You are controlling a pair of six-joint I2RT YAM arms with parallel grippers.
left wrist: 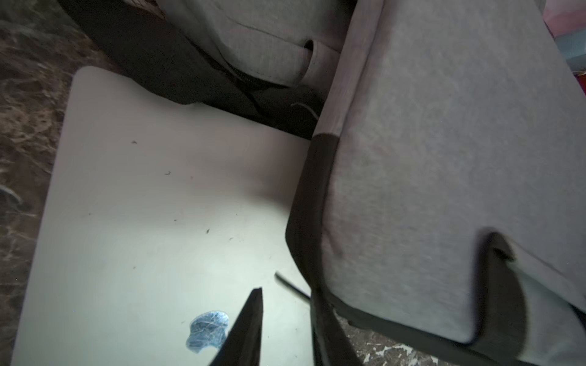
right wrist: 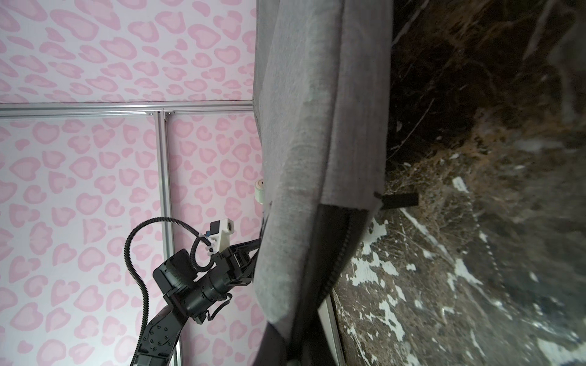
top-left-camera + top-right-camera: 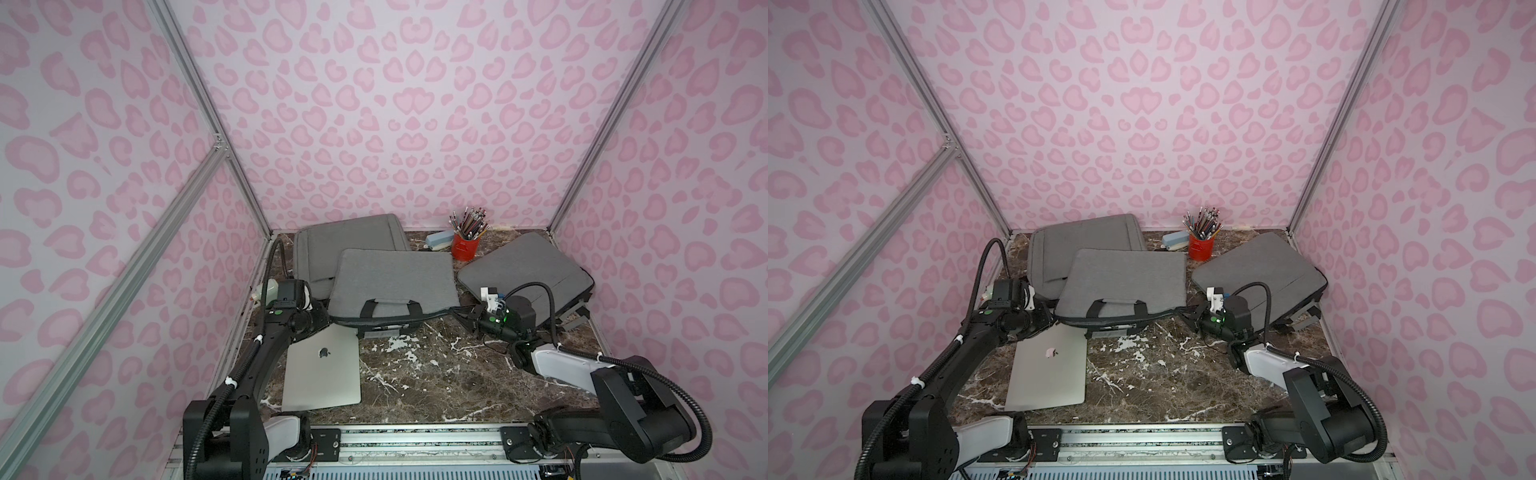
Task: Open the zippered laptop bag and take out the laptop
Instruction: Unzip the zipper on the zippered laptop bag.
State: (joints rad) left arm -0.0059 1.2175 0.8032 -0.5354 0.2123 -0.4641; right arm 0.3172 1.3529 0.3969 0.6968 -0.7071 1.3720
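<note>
Laptop (image 3: 322, 370) lies flat just off the laptop bag's (image 3: 395, 278) left front corner, and its long side looks to run away from the bag's mouth. The left gripper (image 1: 285, 296), the nearer one, hovers over its bag-side end, jaws narrowly parted and empty. The right gripper (image 3: 465, 313) pinches the bag's right front corner.
</note>
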